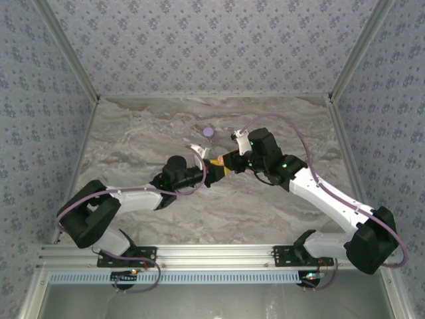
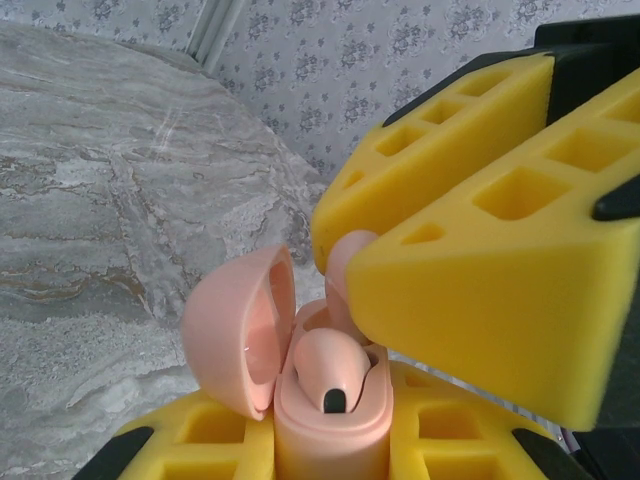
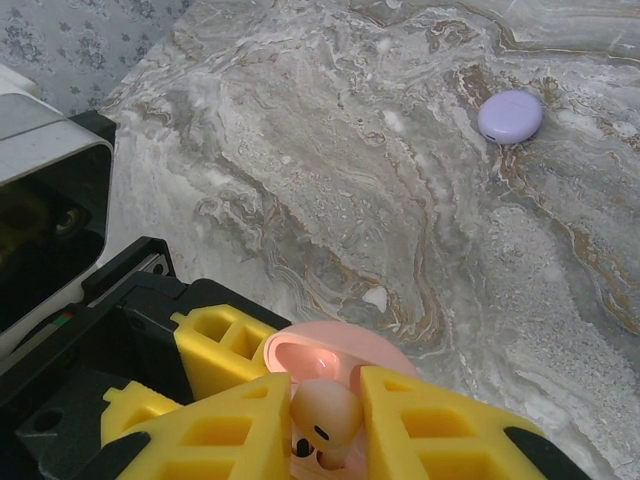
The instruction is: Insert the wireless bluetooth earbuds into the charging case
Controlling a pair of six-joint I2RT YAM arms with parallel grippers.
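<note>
Your earbuds are pale peach-pink, glossy and rounded, almost the colour of the case (image 2: pixel 332 428). One earbud (image 2: pixel 328 368) sits in the case's well with a dark oval spot on its near end. The case lid (image 2: pixel 238 340) is swung open at 9 o'clock.

Your left gripper (image 2: pixel 330 445) is clamped on the case body, a yellow finger on each side. Your right gripper (image 3: pixel 325 425) pinches the other earbud (image 3: pixel 322 408) right above the open case, at the case's 1 o'clock in the left wrist view.

In that view the right fingers cover most of the pinched earbud, leaving just a rounded end peeking out. I can't tell whether it touches the case. The frame's bottom edge cuts off the case's base. From above, where the grippers meet, the case and earbuds are too small to make out.

The count is two earbuds, one case and one purple disc (image 3: pixel 510 115). The disc lies on the marble table (image 3: pixel 350 150), well apart at 11 o'clock from the case.
</note>
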